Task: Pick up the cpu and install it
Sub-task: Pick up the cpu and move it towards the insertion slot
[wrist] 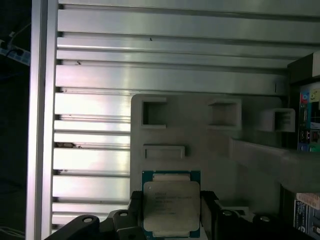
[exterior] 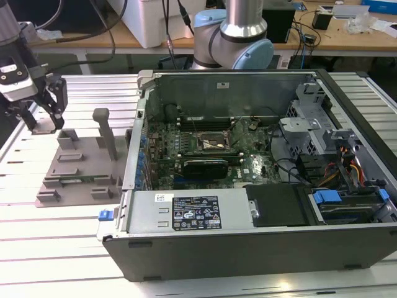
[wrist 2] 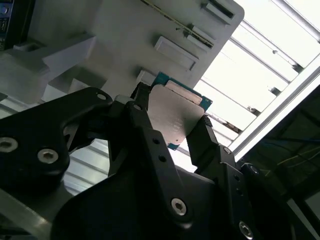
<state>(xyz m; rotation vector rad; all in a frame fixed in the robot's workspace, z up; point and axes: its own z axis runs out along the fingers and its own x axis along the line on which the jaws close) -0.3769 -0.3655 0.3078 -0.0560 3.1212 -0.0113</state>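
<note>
First wrist view, one cpu (wrist: 171, 202) gripped by one end effector (wrist: 171, 216)

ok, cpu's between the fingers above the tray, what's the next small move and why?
Probably a short straight lift. In both wrist views the fingers sit against opposite edges of the cpu, which is already well above the grey fixture tray. Clearing the computer case wall before any sideways travel looks safest.

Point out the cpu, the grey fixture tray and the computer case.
cpu (wrist: 171, 202): first wrist view, centre of metal lid.
grey fixture tray (wrist: 200, 139): first wrist view, bare flat surface.
computer case (exterior: 248, 248): exterior view, near side wall.
</note>
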